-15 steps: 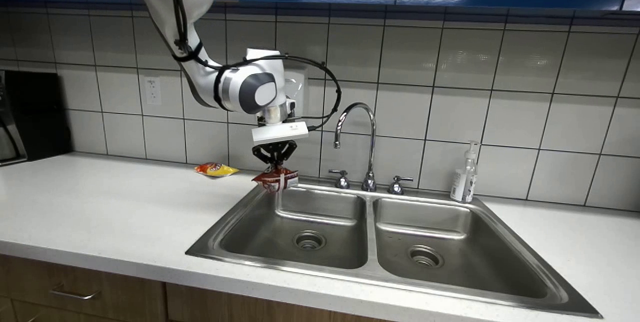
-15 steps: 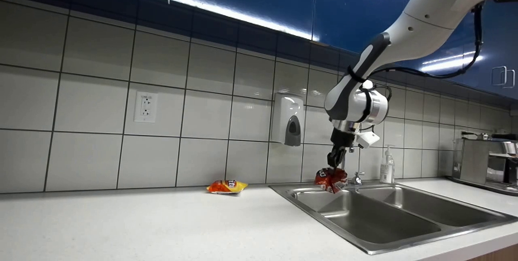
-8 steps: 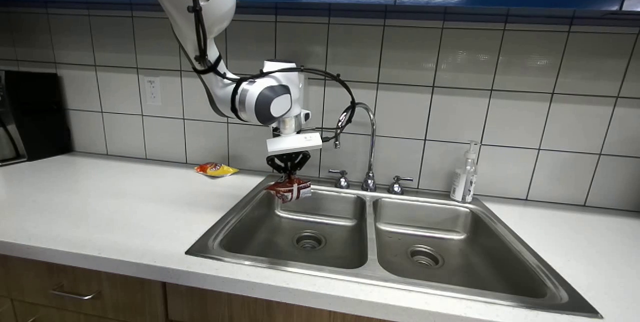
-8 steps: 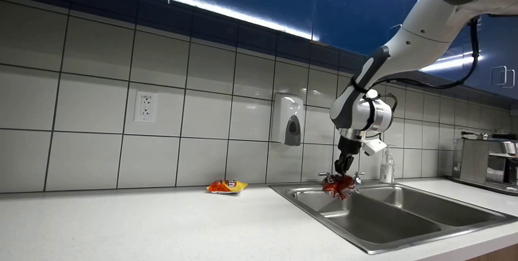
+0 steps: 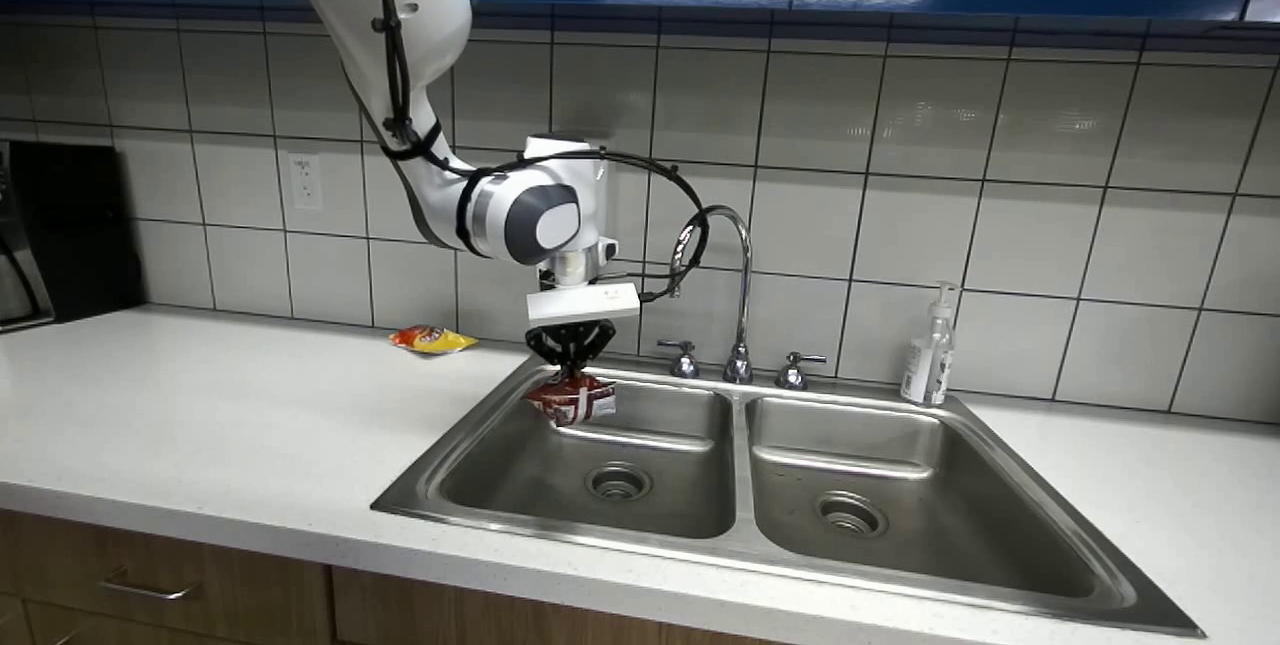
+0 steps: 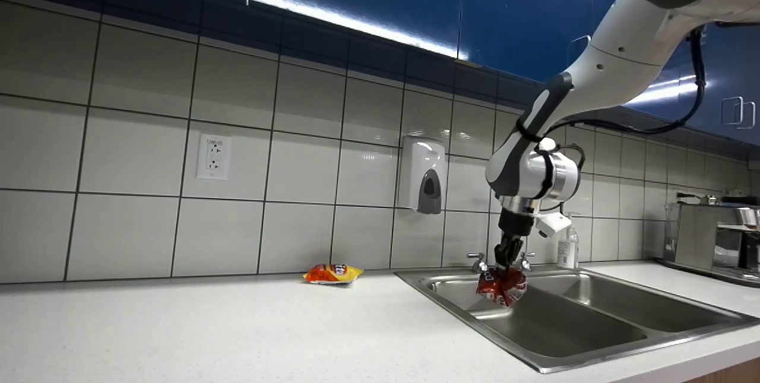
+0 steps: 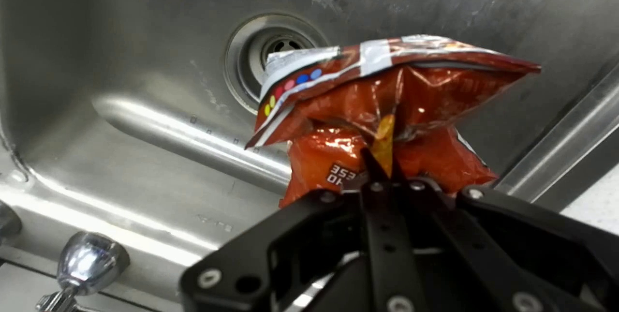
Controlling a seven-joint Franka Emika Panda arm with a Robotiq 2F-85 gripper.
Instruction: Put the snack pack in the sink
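1. I count two packets: the dark red snack pack (image 5: 572, 401) to the right, the yellow-and-red packet (image 5: 432, 339) to the left.
2. There is one robot arm (image 5: 430, 55), with a single gripper (image 5: 570, 372).
3. One sink (image 5: 742, 550) has two basins: left basin (image 5: 500, 487), right basin (image 5: 970, 530).
4. Two drains show: left drain (image 5: 618, 482), right drain (image 5: 851, 514).
5. One faucet (image 5: 743, 310) stands between two taps, left tap (image 5: 684, 363) and right tap (image 5: 792, 375).
6. I see one pump bottle (image 5: 928, 363), one wall dispenser (image 6: 423, 175), one wall outlet (image 5: 306, 182).
7. Two appliances: the black appliance (image 5: 80, 235) at the left end, the steel appliance (image 6: 697, 237) at the right.
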